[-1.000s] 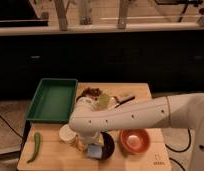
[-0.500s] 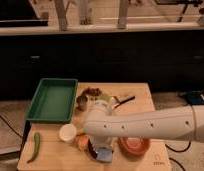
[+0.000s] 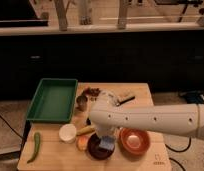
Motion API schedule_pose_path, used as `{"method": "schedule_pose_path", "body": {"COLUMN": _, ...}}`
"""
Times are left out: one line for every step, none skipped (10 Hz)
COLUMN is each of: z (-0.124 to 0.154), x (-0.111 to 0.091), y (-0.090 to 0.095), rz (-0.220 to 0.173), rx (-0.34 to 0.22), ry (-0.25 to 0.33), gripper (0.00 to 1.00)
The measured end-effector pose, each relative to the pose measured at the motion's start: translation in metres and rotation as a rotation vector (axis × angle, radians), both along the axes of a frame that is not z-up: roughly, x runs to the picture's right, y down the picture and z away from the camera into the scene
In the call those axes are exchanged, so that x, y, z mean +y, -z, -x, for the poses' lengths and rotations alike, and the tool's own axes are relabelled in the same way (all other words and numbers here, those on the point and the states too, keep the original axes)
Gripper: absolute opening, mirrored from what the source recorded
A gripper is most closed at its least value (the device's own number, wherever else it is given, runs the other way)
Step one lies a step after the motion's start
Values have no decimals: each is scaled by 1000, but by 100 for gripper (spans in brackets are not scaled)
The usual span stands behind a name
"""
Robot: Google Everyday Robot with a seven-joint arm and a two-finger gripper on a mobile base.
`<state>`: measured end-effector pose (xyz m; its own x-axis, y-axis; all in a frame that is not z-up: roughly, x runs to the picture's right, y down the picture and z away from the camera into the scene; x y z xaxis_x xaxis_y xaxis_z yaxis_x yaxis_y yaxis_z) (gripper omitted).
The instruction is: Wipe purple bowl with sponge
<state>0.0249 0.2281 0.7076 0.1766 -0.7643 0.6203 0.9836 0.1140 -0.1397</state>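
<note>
The purple bowl (image 3: 97,151), dark and nearly black, sits near the front edge of the wooden table (image 3: 145,161), partly covered by my arm. A pale blue-grey sponge (image 3: 106,144) is held in my closed gripper above the bowl. My gripper (image 3: 107,137) hangs straight down with the sponge at the end of the white arm (image 3: 160,120), which reaches in from the right. The arm's bulk hides the back of the bowl.
An orange bowl (image 3: 134,140) stands just right of the purple one. A white cup (image 3: 68,133), a green tray (image 3: 53,99), a green pepper (image 3: 35,147), a metal cup (image 3: 82,103) and small food items (image 3: 86,131) lie around.
My arm has swung right over the last second, uncovering the white cup and settling the gripper with the sponge over the purple bowl.
</note>
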Motion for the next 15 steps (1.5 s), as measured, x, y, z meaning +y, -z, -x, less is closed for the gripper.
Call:
{"method": "schedule_pose_path", "body": {"z": 11, "x": -6, "y": -4, "rz": -1, "rx": -14, "ry": 13, "gripper": 0}}
{"method": "schedule_pose_path", "body": {"z": 21, "x": -7, "y": -5, "rz": 4, "rx": -29, "ry": 26, "gripper": 0}}
{"method": "schedule_pose_path", "body": {"z": 33, "x": -7, "y": -5, "rz": 9, "rx": -46, "ry": 42, "gripper": 0}}
{"method": "schedule_pose_path", "body": {"z": 50, "x": -5, "y": -4, "rz": 25, "rx": -78, "ry": 75, "gripper": 0}}
{"method": "schedule_pose_path", "body": {"z": 59, "x": -1, "y": -2, "rz": 44, "rx": -100, "ry": 98, "gripper": 0}}
{"method": "schedule_pose_path", "body": {"z": 63, "x": 2, "y": 0, "rz": 62, "rx": -111, "ry": 107, "gripper": 0}}
{"method": "schedule_pose_path", "body": {"z": 65, "x": 7, "y": 2, "rz": 76, "rx": -116, "ry": 110, "gripper": 0}}
{"method": "schedule_pose_path", "body": {"z": 63, "x": 11, "y": 5, "rz": 83, "rx": -112, "ry": 105, "gripper": 0}}
{"method": "schedule_pose_path", "body": {"z": 60, "x": 12, "y": 6, "rz": 88, "rx": -105, "ry": 95, "gripper": 0}}
{"method": "schedule_pose_path", "body": {"z": 60, "x": 14, "y": 6, "rz": 92, "rx": -104, "ry": 91, "gripper": 0}}
{"method": "schedule_pose_path", "body": {"z": 60, "x": 14, "y": 6, "rz": 94, "rx": -104, "ry": 88, "gripper": 0}}
{"method": "schedule_pose_path", "body": {"z": 60, "x": 14, "y": 6, "rz": 94, "rx": -104, "ry": 88, "gripper": 0}}
{"method": "schedule_pose_path", "body": {"z": 61, "x": 14, "y": 7, "rz": 94, "rx": -105, "ry": 88, "gripper": 0}}
{"method": "schedule_pose_path", "body": {"z": 61, "x": 14, "y": 6, "rz": 95, "rx": -105, "ry": 87, "gripper": 0}}
{"method": "schedule_pose_path", "body": {"z": 60, "x": 14, "y": 6, "rz": 95, "rx": -105, "ry": 87, "gripper": 0}}
